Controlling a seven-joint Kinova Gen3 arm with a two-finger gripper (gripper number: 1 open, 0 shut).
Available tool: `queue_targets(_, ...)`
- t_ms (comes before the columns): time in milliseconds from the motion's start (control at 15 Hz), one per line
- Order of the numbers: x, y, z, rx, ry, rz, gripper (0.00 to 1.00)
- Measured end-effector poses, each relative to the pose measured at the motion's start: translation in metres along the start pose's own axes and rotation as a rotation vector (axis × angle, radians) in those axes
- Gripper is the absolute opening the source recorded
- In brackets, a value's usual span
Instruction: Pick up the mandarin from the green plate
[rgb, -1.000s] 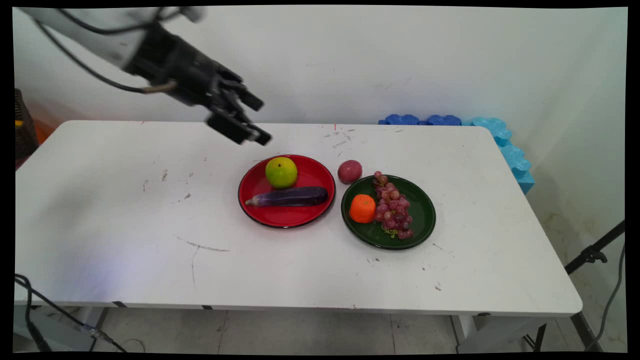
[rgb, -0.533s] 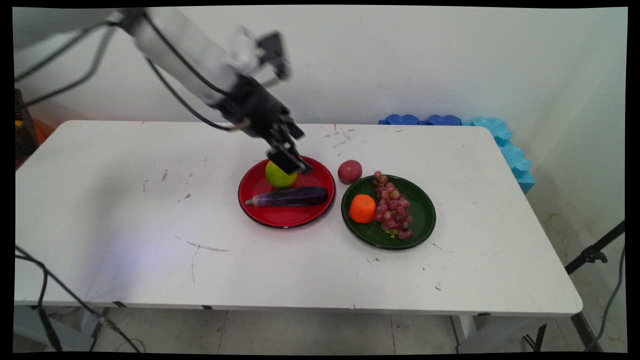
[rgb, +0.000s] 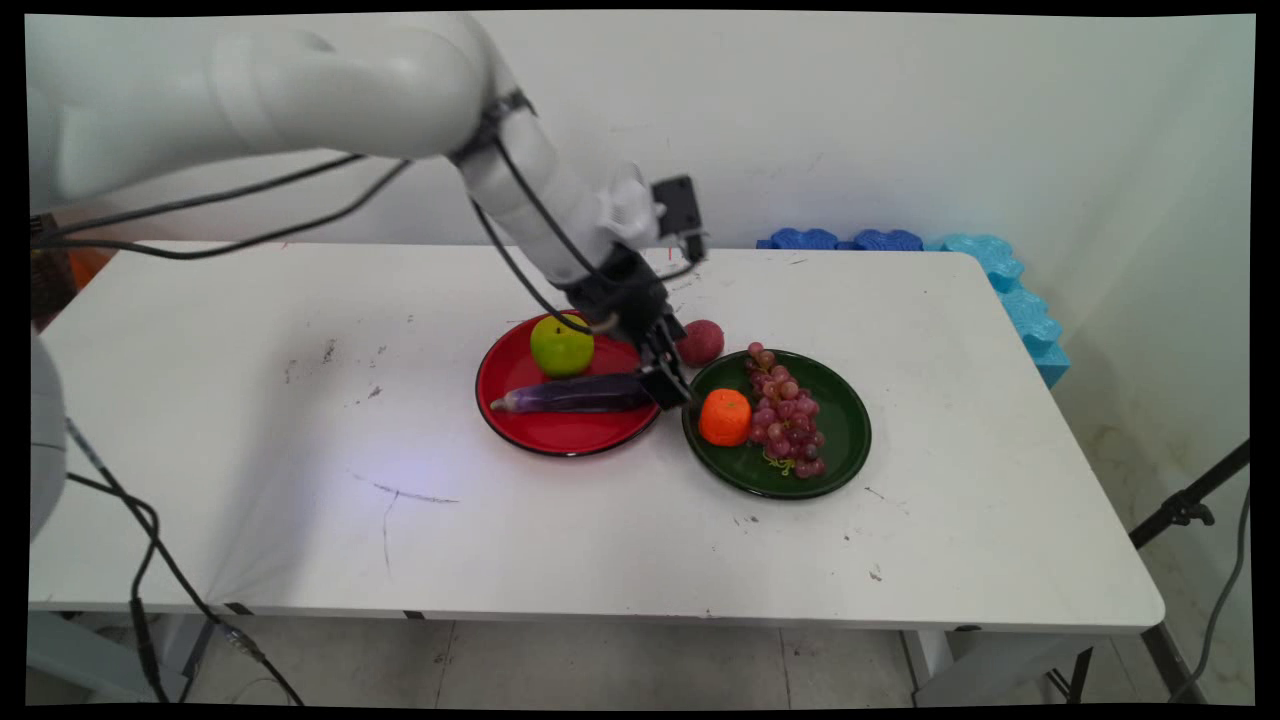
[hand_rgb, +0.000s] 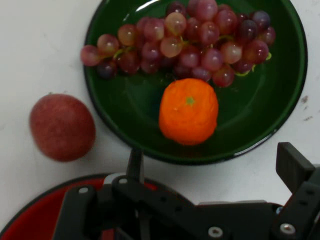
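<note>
My gripper (rgb: 668, 388) hangs low over the gap between the red plate (rgb: 560, 437) and the green plate (rgb: 846, 425). It is open, and nothing sits between its fingers. In the hand view the gripper (hand_rgb: 215, 167) points at the orange (hand_rgb: 189, 111) on the green plate (hand_rgb: 252, 117), with the bunch of grapes (hand_rgb: 185, 40) beyond it. A dark red round fruit (hand_rgb: 62, 127) lies on the table beside both plates. The red plate holds a green apple (rgb: 561, 345) and a purple eggplant (rgb: 570, 394). The eggplant's right end is hidden behind the gripper.
Blue foam pieces (rgb: 1000, 275) lie along the table's far right corner. A black stand (rgb: 1185, 508) rises beyond the table's right edge. Black cables (rgb: 150, 560) hang at the front left.
The arm has swung right and down, from above the table's back left, past the green apple, to the gap between the two plates. The fruits have not moved.
</note>
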Motion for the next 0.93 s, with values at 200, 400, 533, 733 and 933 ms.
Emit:
queue_targets(200, 0.008, -0.003, 0.03, -0.02, -0.025, 0.011, 1.0)
queue_targets(400, 0.014, -0.005, 0.055, -0.04, -0.04, 0.014, 1.0)
queue_targets(533, 0.017, -0.006, 0.069, -0.054, -0.045, 0.015, 1.0)
queue_targets(733, 0.019, -0.007, 0.082, -0.065, -0.049, 0.019, 1.0)
queue_targets(933, 0.021, -0.01, 0.093, -0.071, -0.051, 0.028, 1.0)
